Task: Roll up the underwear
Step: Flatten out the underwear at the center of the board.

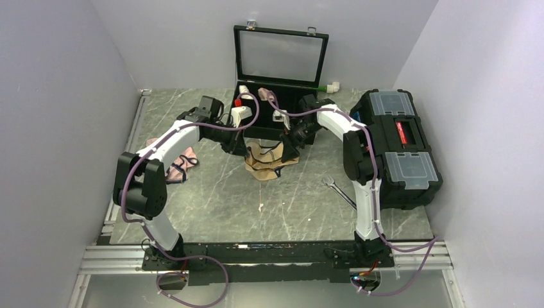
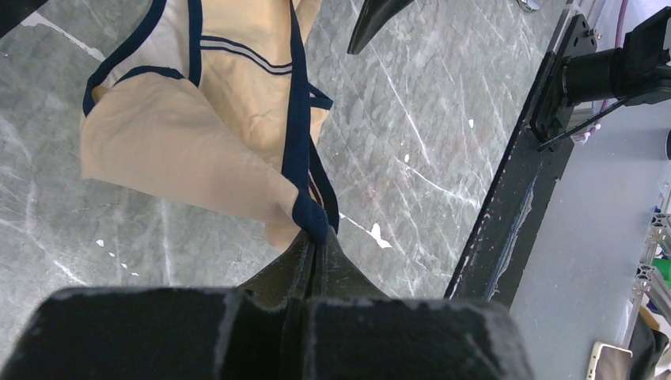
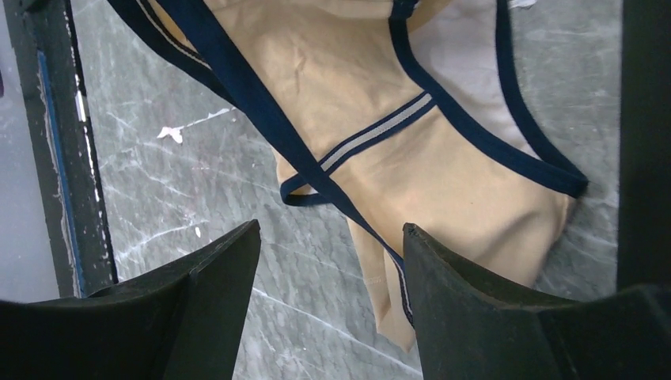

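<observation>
1. We see the left gripper (image 2: 315, 240) pressed together, pinching the dark navy edging at one corner of the underwear (image 2: 182, 150).
2. From that pinch the tan fabric fans away from the fingertips in loose folds. The navy trim runs along its edges, and a thin striped band crosses the middle.
3. The right gripper (image 3: 331, 231) is spread wide with nothing between its jaws. It hangs over the opposite side of the underwear, with the fabric and a loop of navy trim showing in the gap below it. We cannot tell whether its tips touch the cloth.
4. In the left wrist view, one dark fingertip of the right gripper pokes in just beyond the far edge of the fabric.
5. The underwear is a crumpled heap near the middle of the grey marbled worktop (image 1: 212, 205). It sits between the two grippers and just in front of an open black case (image 1: 280, 106), whose lid stands upright.
6. A pink garment (image 1: 181, 164) lies to the left on the worktop, beside the left arm and well apart from the tan piece.
7. To the right, a wrench (image 1: 339, 190) lies on the worktop near the right arm. Beyond it a black toolbox (image 1: 398, 144) with clear lid compartments stands at the right edge.
</observation>
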You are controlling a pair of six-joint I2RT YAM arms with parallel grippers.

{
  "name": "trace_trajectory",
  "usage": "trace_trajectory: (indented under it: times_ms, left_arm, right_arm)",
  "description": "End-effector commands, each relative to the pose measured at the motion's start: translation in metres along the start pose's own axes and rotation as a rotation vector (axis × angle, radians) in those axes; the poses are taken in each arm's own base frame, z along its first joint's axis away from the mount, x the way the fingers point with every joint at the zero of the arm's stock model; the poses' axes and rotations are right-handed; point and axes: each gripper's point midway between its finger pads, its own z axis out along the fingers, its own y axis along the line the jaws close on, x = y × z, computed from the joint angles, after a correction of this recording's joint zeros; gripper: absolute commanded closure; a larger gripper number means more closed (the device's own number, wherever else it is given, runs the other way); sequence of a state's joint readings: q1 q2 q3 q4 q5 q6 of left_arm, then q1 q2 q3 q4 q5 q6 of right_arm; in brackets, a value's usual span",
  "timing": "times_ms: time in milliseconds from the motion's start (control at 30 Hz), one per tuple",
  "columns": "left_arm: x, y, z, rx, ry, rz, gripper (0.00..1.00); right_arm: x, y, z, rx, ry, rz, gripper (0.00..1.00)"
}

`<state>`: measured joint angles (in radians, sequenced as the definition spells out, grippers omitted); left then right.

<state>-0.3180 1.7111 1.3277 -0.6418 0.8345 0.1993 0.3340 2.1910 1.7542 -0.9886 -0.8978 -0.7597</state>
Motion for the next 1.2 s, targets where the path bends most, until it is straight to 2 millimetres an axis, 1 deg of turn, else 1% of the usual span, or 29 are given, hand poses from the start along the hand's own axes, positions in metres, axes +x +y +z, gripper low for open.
trace_trajectory:
  times_ms: [0,200,400,500,600,700,767,867,1033,1167]
  left_arm:
    - [-0.003,-0.002,-0.003,0.017,-0.009,0.029,1.0]
    - [-0.002,0.001,-0.004,0.008,-0.005,0.028,1.0]
    - [-0.001,0.003,-0.006,0.003,-0.005,0.026,1.0]
    - [0.001,0.004,-0.007,0.0,-0.002,0.029,1.0]
    - [0.003,0.005,-0.006,0.005,0.001,0.029,1.0]
    - [0.005,0.005,-0.005,0.013,0.007,0.025,1.0]
    - [0.005,0.005,-0.004,0.018,0.008,0.022,1.0]
    - [0.005,0.005,-0.004,0.019,0.006,0.023,1.0]
    - [0.003,0.007,-0.006,0.01,0.003,0.023,1.0]
    - [0.003,0.008,-0.005,0.013,0.005,0.016,1.0]
  right_arm:
    - [0.002,0.0,0.002,-0.021,0.031,-0.049,0.32]
    - [0.01,-0.009,0.002,0.006,0.082,-0.068,0.32]
    - [0.018,-0.019,-0.008,0.067,0.151,-0.106,0.35]
    - [0.013,-0.023,-0.013,0.104,0.149,-0.135,0.35]
    - [0.003,-0.023,-0.016,0.112,0.126,-0.155,0.35]
    - [-0.006,-0.022,-0.015,0.102,0.113,-0.163,0.35]
    - [-0.007,-0.023,-0.011,0.094,0.116,-0.167,0.35]
    - [0.0,-0.023,-0.005,0.08,0.14,-0.16,0.37]
    - [0.014,-0.017,0.0,0.039,0.163,-0.132,0.44]
    - [0.02,-0.017,0.004,0.036,0.171,-0.126,0.44]
